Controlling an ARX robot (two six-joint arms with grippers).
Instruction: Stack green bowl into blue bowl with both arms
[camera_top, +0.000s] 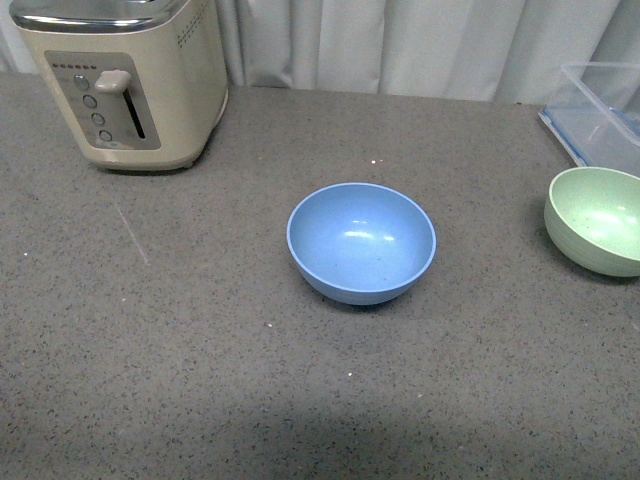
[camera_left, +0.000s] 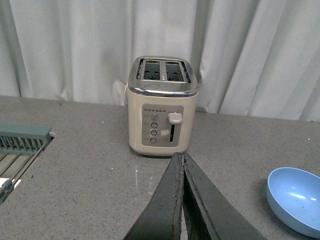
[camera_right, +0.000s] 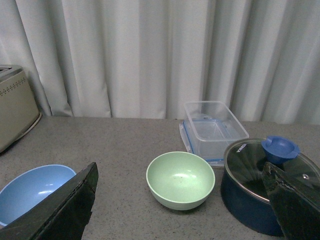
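A: Bowl positions?
B: On counter (camera_top: 200, 330), front view: blue bowl (camera_top: 361, 242) mid-frame, green bowl (camera_top: 597, 220) at right edge, well apart.
A: Tool state?
B: Pinched together: left tool (camera_left: 181, 159). Spread wide: right tool (camera_right: 180, 170).

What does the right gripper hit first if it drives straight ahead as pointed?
Probably the curtain behind the counter: the right gripper points level, high enough to pass over the green bowl. Depth is unclear, though.

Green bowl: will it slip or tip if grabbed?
The green bowl looks thin-walled, so probably stiff and light. Its matte surface likely isn't slippery. Its base looks narrower than its rim, so a push up high might rock it.
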